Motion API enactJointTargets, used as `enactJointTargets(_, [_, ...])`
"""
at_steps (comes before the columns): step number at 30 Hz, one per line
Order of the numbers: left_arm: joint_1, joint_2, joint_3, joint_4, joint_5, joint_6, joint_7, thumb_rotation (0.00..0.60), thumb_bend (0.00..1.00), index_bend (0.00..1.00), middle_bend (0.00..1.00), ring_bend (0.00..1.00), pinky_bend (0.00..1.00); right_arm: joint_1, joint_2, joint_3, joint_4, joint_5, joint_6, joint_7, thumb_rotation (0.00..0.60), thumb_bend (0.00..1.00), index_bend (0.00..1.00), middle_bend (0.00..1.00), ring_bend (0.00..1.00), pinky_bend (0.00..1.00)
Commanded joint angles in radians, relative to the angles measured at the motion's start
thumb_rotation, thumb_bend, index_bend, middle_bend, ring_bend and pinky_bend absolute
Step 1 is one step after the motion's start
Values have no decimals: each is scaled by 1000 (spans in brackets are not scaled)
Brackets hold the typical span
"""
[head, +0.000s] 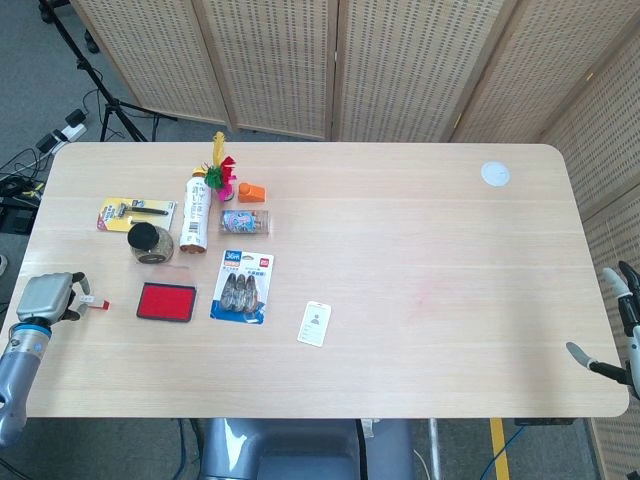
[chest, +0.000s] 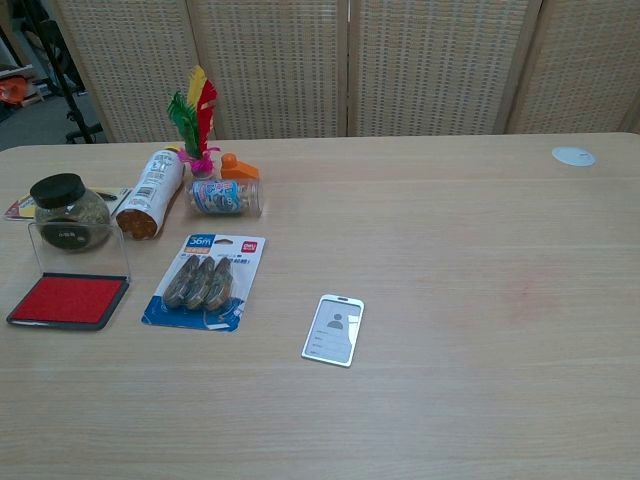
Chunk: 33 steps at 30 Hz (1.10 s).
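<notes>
Now, our left hand (head: 44, 297) sat at the bench's (head: 420, 250) near left edge, fingers curled in, a small white-and-red tag (head: 92, 300) at its fingertips, seemingly pinched, though we could not tell for sure; the red stamp pad (head: 166, 302), flat, rectangular, matte, lay just to that hand's right, long axis across the bench; our right hand (head: 612, 325) hung off the far right edge, fingers spread, holding nothing, well apart from everything; beyond the pad stood a round glass jar (chest: 66, 212) with a black lid, and a glossy blue blister pack (chest: 204, 281) lay beside it.
</notes>
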Motion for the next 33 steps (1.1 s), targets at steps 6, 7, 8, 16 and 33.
enactJointTargets(6, [-1, -3, -2, 2, -8, -3, 8, 600, 356, 543, 1000, 990, 895, 0, 1, -1, -2, -2, 1, 3, 600, 0, 0, 0, 0, 0])
enactJointTargets(7, [0, -3, -2, 1, -7, -2, 8, 600, 356, 546, 1000, 990, 895, 0, 1, -1, -1, -2, 1, 4, 600, 0, 0, 0, 0, 0])
enactJointTargets(8, [0, -4, -1, 2, -6, -1, 9, 600, 356, 547, 1000, 990, 895, -1, 2, -1, -1, -2, 1, 6, 600, 0, 0, 0, 0, 0])
enactJointTargets(16, [2, -2, 0, -6, 0, 4, 5, 600, 357, 578, 1000, 990, 895, -1, 4, -1, -1, -2, 2, 14, 600, 0, 0, 0, 0, 0])
enactJointTargets(33, [-5, 115, -15, -192, 47, 29, -44, 600, 399, 591, 1000, 989, 895, -3, 8, 1, -1, 3, 2, 29, 600, 0, 0, 0, 0, 0])
